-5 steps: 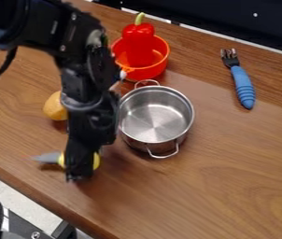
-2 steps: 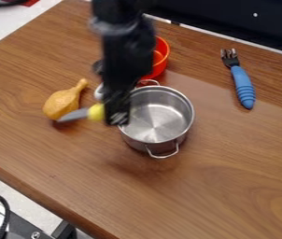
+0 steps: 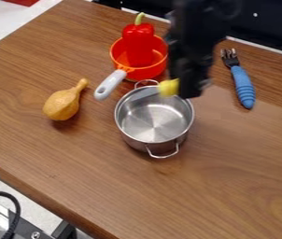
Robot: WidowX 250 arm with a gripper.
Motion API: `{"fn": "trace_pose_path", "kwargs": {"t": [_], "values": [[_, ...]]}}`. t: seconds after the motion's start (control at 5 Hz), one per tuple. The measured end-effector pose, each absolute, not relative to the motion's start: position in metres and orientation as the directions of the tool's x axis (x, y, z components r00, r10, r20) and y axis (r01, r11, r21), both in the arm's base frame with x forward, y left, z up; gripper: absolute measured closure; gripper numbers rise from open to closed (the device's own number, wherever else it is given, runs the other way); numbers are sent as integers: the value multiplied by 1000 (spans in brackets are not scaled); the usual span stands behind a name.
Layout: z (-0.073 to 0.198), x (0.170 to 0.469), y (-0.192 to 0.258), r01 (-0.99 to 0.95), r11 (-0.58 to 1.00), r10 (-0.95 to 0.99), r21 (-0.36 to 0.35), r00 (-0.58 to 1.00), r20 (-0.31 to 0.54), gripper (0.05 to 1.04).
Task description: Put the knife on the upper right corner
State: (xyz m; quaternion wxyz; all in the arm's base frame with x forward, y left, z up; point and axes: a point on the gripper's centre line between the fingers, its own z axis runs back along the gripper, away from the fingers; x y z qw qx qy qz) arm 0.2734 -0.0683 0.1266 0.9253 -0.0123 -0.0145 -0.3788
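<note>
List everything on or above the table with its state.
Yellow-handled grey-bladed knife: raised, held in the jaws
Round silver metal pot: upright, uncovered
Orange pan with grey handle: upright, uncovered
Red pepper with green stem: upright in the pan, looks whole
Orange gourd-shaped item: lying down
Blue-handled metal fork: lying flat

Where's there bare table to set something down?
Bare tabletop lies right of the steel pot, below the blue-handled fork, and from the pot to the near edge. Crowded: upper centre, where the pot, orange pan with red bell pepper, and gripper holding the yellow-handled knife bunch together.
</note>
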Motion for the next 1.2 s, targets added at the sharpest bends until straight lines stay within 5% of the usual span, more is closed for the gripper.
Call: {"fn": "trace_pose_path", "kwargs": {"t": [0.4,1.2], "values": [[127,314,-112,660,751,-660,21,748,72,682],[64,346,-140,573,819,-572,26,813,107,682]]}}
